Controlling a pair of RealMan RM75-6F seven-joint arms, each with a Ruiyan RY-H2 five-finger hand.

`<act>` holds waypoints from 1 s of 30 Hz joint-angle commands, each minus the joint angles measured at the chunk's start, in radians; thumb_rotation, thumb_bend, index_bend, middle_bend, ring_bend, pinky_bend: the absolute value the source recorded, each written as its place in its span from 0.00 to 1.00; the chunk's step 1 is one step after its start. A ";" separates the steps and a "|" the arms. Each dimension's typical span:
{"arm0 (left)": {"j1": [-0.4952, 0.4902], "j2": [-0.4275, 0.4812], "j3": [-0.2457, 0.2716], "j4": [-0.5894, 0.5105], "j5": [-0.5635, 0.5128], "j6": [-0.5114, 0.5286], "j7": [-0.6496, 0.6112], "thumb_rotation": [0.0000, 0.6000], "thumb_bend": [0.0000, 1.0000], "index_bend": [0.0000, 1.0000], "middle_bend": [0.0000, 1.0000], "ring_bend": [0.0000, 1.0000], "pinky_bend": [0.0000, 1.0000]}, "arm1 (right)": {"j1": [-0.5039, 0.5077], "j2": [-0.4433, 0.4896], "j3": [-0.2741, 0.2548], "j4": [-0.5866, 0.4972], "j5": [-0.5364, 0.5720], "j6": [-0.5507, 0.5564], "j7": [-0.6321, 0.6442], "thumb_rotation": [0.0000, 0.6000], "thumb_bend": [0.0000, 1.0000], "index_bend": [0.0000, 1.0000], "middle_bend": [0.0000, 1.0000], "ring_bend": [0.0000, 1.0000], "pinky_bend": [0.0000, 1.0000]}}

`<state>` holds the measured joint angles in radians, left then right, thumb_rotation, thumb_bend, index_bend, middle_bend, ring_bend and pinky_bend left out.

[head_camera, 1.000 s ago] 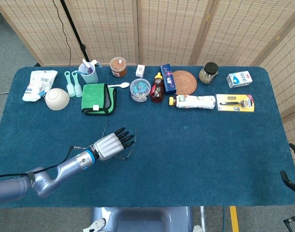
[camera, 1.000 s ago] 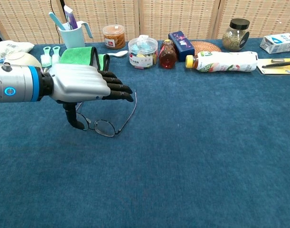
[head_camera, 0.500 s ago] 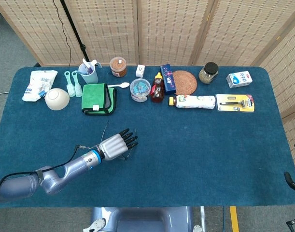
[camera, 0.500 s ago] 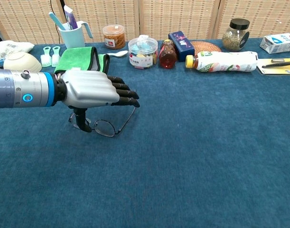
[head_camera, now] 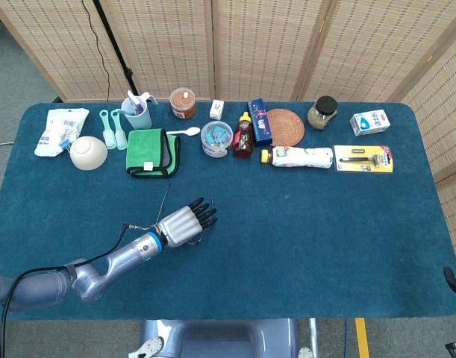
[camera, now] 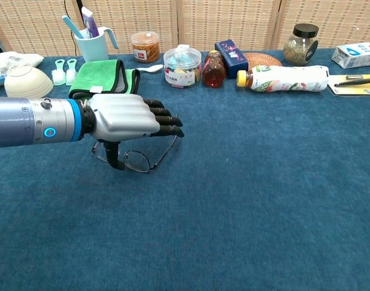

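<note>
The left hand (camera: pixel 127 116) hovers flat over the eyeglasses (camera: pixel 136 159) on the blue tablecloth (camera: pixel 263 182), fingers apart, thumb down beside them, holding nothing. At 12 o'clock – a folded green cloth (camera: pixel 103 76); nothing stands between.

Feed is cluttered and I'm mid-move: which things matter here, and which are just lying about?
In hand:
left hand, open above the thin wire-framed glasses

Lying about:
folded green cloth
cream bowl
clear tub of clips
white bottle lying down
round woven coaster
</note>
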<state>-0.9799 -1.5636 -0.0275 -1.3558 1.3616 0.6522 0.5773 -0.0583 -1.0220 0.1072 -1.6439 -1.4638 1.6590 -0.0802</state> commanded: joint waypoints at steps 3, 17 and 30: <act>0.010 -0.018 0.001 0.014 -0.014 0.027 0.018 0.95 0.15 0.02 0.00 0.00 0.00 | -0.002 0.001 0.001 -0.001 -0.001 0.002 0.000 1.00 0.30 0.14 0.03 0.11 0.17; 0.004 -0.032 0.011 0.014 -0.028 0.043 0.046 0.96 0.15 0.23 0.00 0.00 0.00 | -0.005 0.001 0.005 0.005 0.004 0.002 0.009 1.00 0.30 0.14 0.03 0.11 0.17; 0.013 -0.051 0.021 0.032 -0.032 0.075 0.062 0.96 0.15 0.22 0.00 0.00 0.00 | -0.007 0.000 0.007 0.008 0.005 0.004 0.012 1.00 0.30 0.14 0.03 0.11 0.17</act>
<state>-0.9680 -1.6127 -0.0063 -1.3251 1.3292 0.7255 0.6398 -0.0657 -1.0218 0.1144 -1.6361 -1.4589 1.6629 -0.0683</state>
